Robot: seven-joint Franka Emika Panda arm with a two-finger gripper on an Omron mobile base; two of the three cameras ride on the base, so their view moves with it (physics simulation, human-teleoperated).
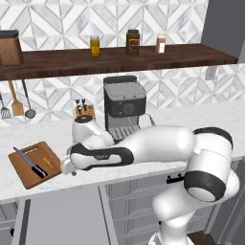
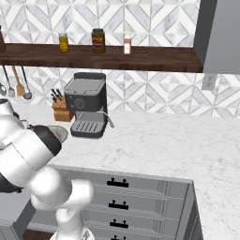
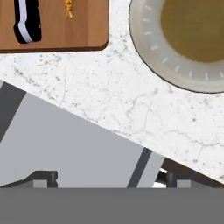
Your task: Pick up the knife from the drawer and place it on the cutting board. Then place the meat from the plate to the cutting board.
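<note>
The gripper (image 3: 107,181) is seen over the front edge of the marble bench (image 3: 131,109), its 2 dark fingertips (image 3: 43,177) set wide apart with nothing between them. In the left base view the gripper (image 1: 67,166) is seen at the end of the white arm, just beside the right corner of the cutting board (image 1: 33,163) and apart from it.

In the hand view the cutting board (image 3: 83,26) is found ahead of the gripper and to its left, flat on the bench. On it the knife (image 3: 27,22) is laid, its black handle with a pale stripe being visible at the top left; in the left base view the knife (image 1: 29,162) is seen lying diagonally across the board. The meat (image 3: 68,8), a tiny orange-yellow piece, is placed on the board just beside the knife and apart from it; it is also seen in the left base view (image 1: 46,161), between the knife and the gripper.

The plate (image 3: 153,52) is found ahead of the gripper and to its right, resting on the bench near the board without touching it.

Below the gripper, at the bench's front edge, the flat grey inside of an open drawer is seen.
</note>
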